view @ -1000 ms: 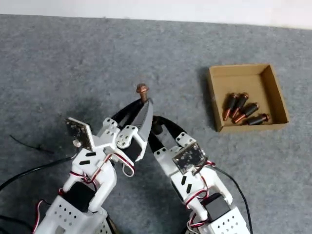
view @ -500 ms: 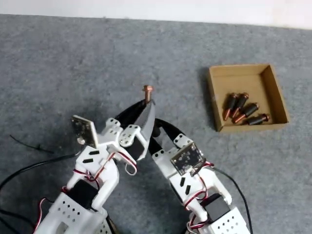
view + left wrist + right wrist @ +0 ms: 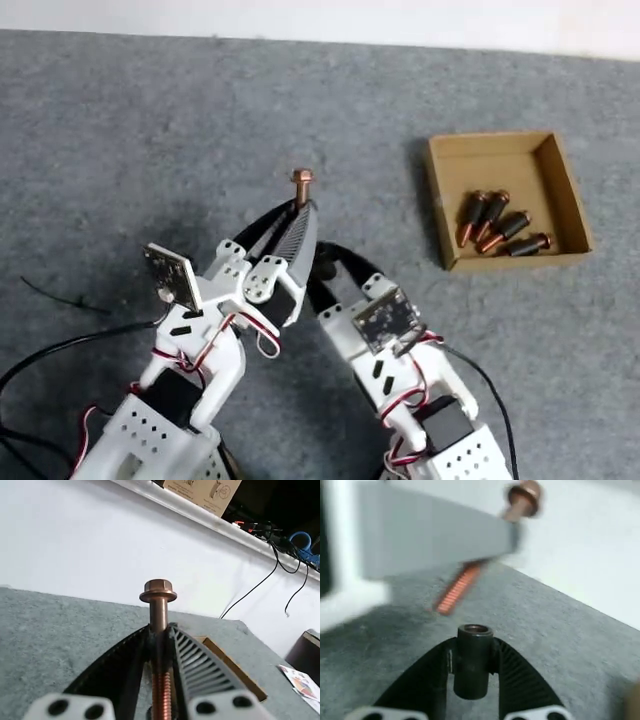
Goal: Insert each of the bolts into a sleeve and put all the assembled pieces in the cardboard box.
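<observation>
1. The grey felt-covered table (image 3: 120,130) runs under everything and meets a white wall at its far edge.
2. The white left arm (image 3: 190,350) and the white right arm (image 3: 400,370) rise side by side from the near edge, leaning in toward each other.
3. The shallow square brown cardboard box (image 3: 437,200) sits on the table's right side in the high view, well apart from both claws.
4. The black ribbed left gripper (image 3: 160,630) is closed narrow on the bolt's shank, fingers pressed against it on both sides, the tips pointing away from the arm's base.
5. The black right gripper (image 3: 472,650) sits just beside and below the left one, pinched around the sleeve.
6. Four dark assembled pieces (image 3: 497,228) with copper ends lie side by side inside the box, toward its near wall.
7. The copper-coloured flanged metal bolt (image 3: 158,600) is held with its head clear beyond the left fingertips and its threaded end toward the wrist. From the right wrist it appears tilted, the thread tip near the sleeve's mouth but apart from it.
8. The short black cylindrical sleeve (image 3: 472,665) stands upright between the right claw's fingers, its open end up and nothing in it.
</observation>
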### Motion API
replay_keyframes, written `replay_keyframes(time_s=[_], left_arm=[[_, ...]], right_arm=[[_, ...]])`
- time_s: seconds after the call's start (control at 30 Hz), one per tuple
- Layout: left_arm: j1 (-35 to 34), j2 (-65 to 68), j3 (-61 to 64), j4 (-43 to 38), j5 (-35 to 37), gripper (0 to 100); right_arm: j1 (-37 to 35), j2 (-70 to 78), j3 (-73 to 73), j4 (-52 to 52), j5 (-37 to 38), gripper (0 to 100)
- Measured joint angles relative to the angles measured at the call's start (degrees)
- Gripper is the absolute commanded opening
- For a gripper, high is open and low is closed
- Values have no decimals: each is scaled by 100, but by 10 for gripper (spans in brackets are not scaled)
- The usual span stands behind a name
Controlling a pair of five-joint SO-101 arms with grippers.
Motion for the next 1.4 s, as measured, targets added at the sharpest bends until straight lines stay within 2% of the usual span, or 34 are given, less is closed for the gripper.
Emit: replay_keyframes(time_s=[0.17, 0.23, 0.37, 0.43, 0.53, 0.83, 1.4], left_arm=[[0, 0, 62, 193, -712, 6], [0, 0, -9, 651, -967, 7], [-316, 431, -651, 1873, -985, 7], [-571, 923, -1037, 2075, -897, 7], [-809, 2013, -1565, 2136, -853, 7], [-844, 5776, -3209, 2136, -853, 7], [-844, 8571, -4782, 2136, -862, 7]], right_arm=[[589, 0, 0, 0, 0, 5], [624, 0, 9, 0, 0, 5], [659, 0, 9, 0, 0, 5], [659, 0, 9, 0, 0, 5], [659, 0, 9, 0, 0, 5], [1002, 0, 9, 0, 0, 5], [1284, 0, 9, 0, 0, 5]])
